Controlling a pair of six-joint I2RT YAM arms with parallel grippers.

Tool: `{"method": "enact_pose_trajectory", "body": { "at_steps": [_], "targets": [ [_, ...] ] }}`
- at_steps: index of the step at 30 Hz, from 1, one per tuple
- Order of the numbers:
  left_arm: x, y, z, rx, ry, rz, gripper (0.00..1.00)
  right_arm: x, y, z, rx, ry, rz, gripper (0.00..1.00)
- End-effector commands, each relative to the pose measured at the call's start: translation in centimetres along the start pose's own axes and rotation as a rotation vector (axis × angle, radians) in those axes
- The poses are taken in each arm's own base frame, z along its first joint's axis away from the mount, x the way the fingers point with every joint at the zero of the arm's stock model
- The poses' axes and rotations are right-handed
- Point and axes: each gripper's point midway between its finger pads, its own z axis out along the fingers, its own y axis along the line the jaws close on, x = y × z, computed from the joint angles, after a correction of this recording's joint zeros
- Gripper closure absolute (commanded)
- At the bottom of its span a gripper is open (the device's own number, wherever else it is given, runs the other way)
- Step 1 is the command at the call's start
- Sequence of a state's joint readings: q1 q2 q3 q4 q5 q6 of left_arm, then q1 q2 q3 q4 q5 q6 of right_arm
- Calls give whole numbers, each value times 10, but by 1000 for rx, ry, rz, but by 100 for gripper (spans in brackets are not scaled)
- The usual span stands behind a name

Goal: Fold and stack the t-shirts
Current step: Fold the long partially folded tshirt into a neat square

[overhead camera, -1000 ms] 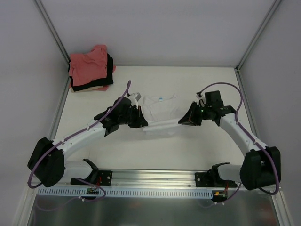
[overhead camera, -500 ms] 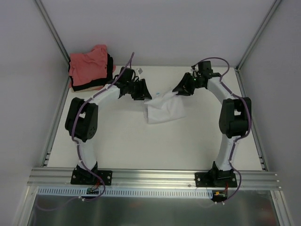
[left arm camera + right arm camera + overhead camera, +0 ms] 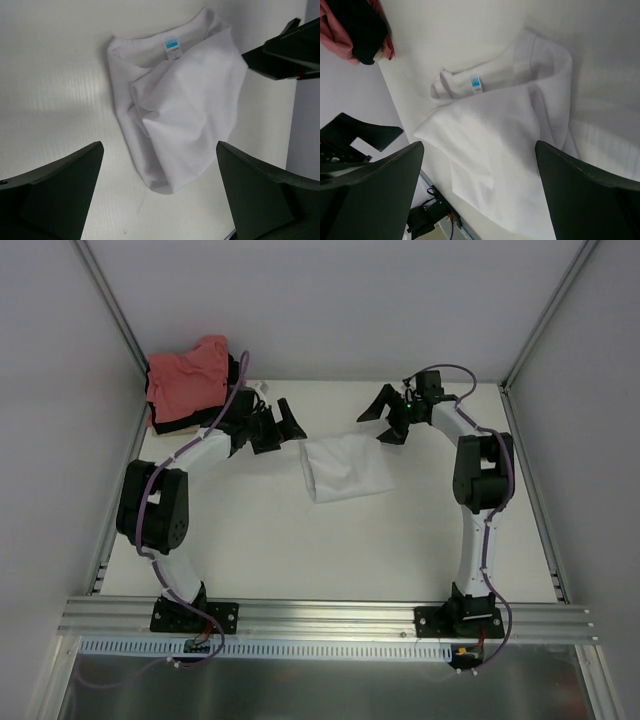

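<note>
A white t-shirt [image 3: 345, 468] lies folded in a rumpled rectangle on the table's middle, with nothing holding it. Its blue neck label [image 3: 172, 44] faces up at the far edge. My left gripper [image 3: 285, 428] hangs open just left of the shirt's back corner, and my right gripper [image 3: 380, 422] hangs open just right of it. In the left wrist view the shirt [image 3: 180, 110] lies beyond my spread fingers [image 3: 50, 200]. The right wrist view has it [image 3: 520, 150] between and beyond the fingers [image 3: 370, 195]. A stack of t-shirts [image 3: 190, 388] sits at the back left, salmon-pink on top of black.
White walls with metal posts [image 3: 115, 325] close in the table on the left, back and right. An aluminium rail [image 3: 330, 615] carrying both arm bases runs along the near edge. The stack [image 3: 355, 25] rests against the left wall.
Both grippers have opened and let go of the white shirt. Both arms swung from mid-table toward the back, carrying the shirt's edge over, and it now lies folded.
</note>
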State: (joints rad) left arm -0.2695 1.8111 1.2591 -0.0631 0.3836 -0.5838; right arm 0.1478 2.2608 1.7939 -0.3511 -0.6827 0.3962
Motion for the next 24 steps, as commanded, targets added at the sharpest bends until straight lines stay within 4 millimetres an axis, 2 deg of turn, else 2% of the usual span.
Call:
{"method": "enact_pose_trajectory", "body": {
  "at_steps": [1,4,6,8,10,12,13,15,16,18,20,24],
  "targets": [
    [-32,-43,-32,107,-140,99,1,6,62,-53,-98,-78,-147,0],
    [-15,-53,-34,176,-77,71,1,26,75,-66,-105,-67,-171,0],
    [-14,-64,-34,256,-79,49,1,36,78,-67,-104,-56,-184,0],
    [3,-73,-28,348,10,-7,1,45,76,-60,-102,-24,-172,1],
    [10,-81,-16,424,68,-39,1,51,72,-56,-100,-1,-157,1],
    [22,-96,-18,522,148,-106,1,53,71,-55,-98,-3,-156,0],
    [24,-102,-12,567,149,-100,1,55,72,-56,-100,-3,-160,0],
    [26,-110,-7,586,170,-108,1,57,72,-57,-99,-1,-161,0],
    [33,-111,2,578,199,-116,1,57,69,-58,-95,1,-158,0],
    [31,-121,7,596,206,-109,1,59,66,-58,-89,3,-164,1],
    [36,-123,18,589,230,-116,1,61,63,-57,-85,4,-163,0],
    [29,-130,29,597,218,-102,1,68,51,-53,-80,22,-145,1]
  ]
}}
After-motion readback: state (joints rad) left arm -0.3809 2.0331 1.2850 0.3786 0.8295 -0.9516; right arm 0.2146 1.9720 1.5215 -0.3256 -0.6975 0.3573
